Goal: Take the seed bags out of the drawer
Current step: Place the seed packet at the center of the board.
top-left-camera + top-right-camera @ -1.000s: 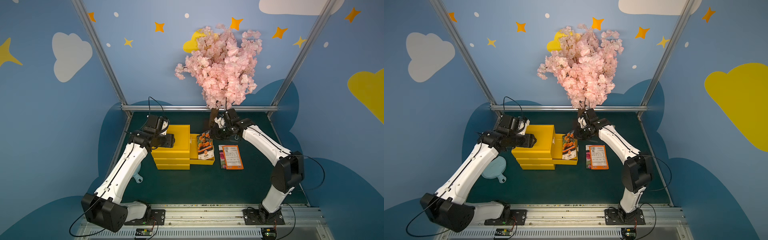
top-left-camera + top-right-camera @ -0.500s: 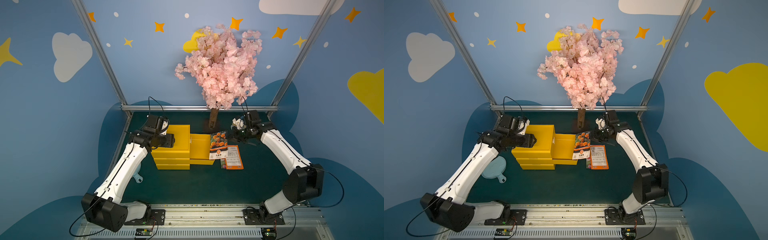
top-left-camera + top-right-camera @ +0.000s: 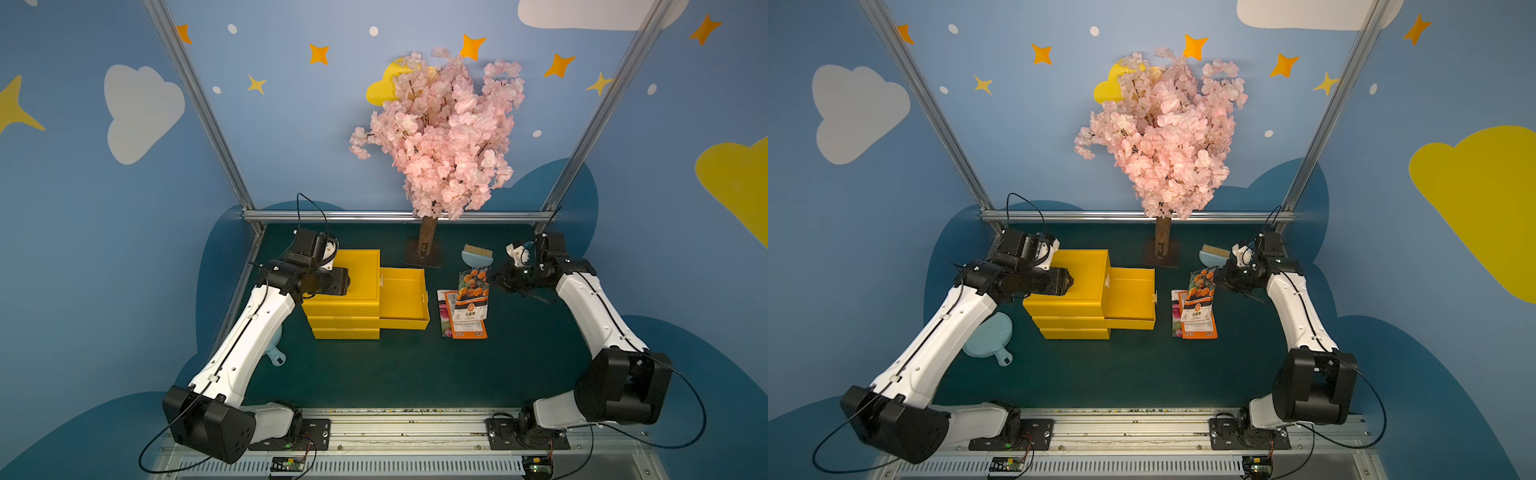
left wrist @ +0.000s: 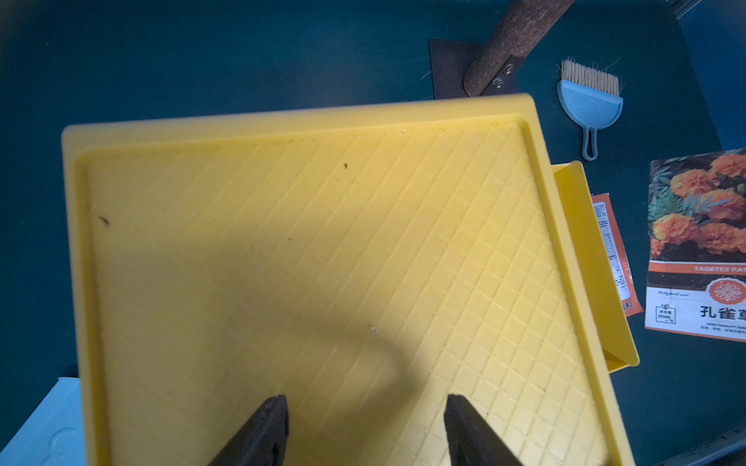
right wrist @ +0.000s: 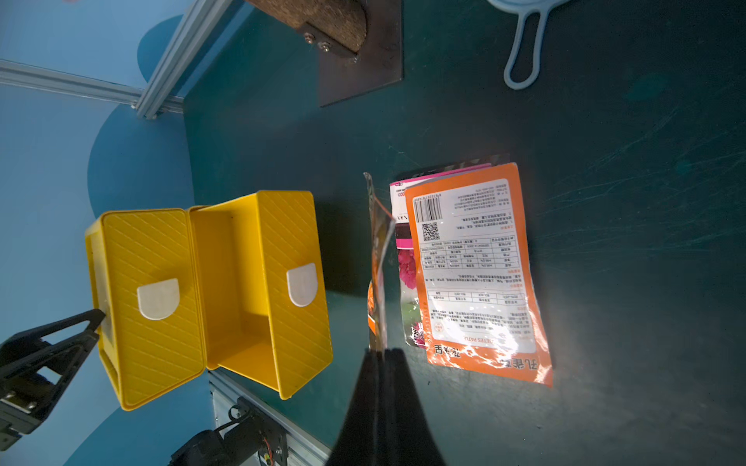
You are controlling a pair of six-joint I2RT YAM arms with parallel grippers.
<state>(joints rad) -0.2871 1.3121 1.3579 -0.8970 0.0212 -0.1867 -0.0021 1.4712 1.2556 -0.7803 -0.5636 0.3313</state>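
At 9 o'clock on the mat (image 3: 374,374), the left gripper (image 4: 365,407) is held over the cube (image 3: 357,270), jaws apart, nothing grasped. The drawer (image 3: 403,299) is pulled out toward 3 o'clock. At 3 o'clock of it, two seed bags (image 3: 469,328) are laid overlapping on the mat. A marigold bag (image 3: 471,291) is pinched over them by the clenched right gripper (image 5: 381,355).

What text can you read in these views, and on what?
"TAGETES PAT", cut off by the frame edge: marigold packet, orange band.
"孔雀", next character cut off: same packet, white panel.
Barcode and QR code, fine print too small to read: orange packet.
Lettering unreadable: pink packet.
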